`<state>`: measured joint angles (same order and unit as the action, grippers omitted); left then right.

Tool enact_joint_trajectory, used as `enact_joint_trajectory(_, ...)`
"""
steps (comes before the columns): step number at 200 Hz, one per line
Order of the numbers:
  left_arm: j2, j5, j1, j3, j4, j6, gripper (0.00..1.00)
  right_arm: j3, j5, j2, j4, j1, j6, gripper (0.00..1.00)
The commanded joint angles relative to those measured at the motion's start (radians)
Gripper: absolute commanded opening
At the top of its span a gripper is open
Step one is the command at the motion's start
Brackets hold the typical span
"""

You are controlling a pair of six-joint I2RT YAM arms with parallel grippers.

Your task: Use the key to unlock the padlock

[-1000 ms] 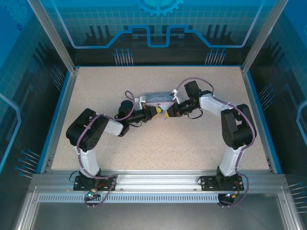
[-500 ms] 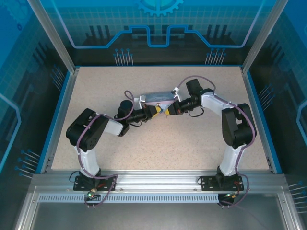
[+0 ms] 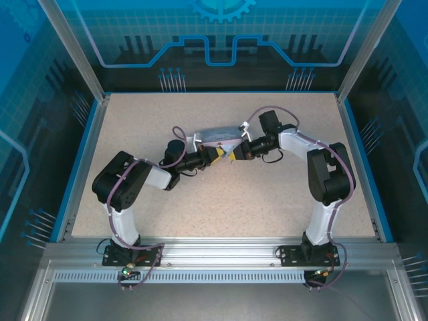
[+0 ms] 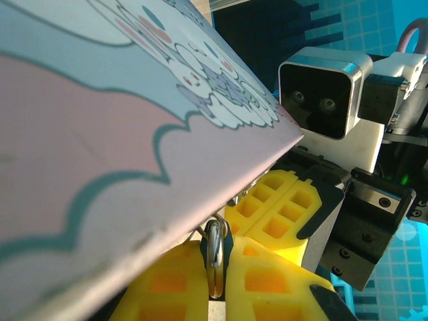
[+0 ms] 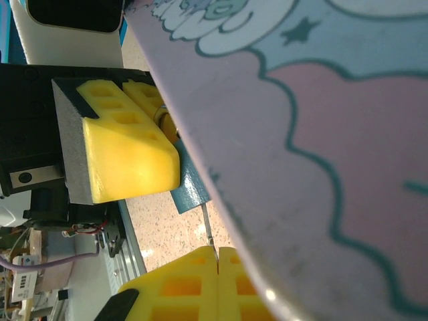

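Right gripper (image 5: pixel 217 259) pinches the key (image 5: pixel 208 227), shaft pointing to 12 o'clock — padlock (image 5: pixel 164 119), clamped in left gripper (image 4: pixel 216 271), sits at 11 o'clock.

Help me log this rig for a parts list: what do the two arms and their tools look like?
Both the left arm and right arm have black-and-white segments with a looping purple cable. The left tool and right tool have yellow waffle-gridded fingers on black mounts.
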<state>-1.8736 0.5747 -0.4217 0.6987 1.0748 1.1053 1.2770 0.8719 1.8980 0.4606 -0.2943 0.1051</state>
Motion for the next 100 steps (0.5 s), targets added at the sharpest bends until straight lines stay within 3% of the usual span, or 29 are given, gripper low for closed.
enact_joint_trajectory(1, 0.0, 0.131, -0.037, 0.009, 0.151, 0.048, 0.0, -0.036, 0.017, 0.017, -0.162, -0.023, 0.06, 0.0)
enact_joint_trajectory(47, 0.001, 0.137, -0.037, 0.01, 0.169, 0.058, 0.0, -0.07, 0.116, -0.031, -0.223, -0.021, 0.099, 0.0)
enact_joint_trajectory(100, 0.012, 0.162, -0.035, 0.009, 0.175, 0.056, 0.0, -0.025, 0.151, -0.021, -0.073, 0.022, -0.031, 0.0)
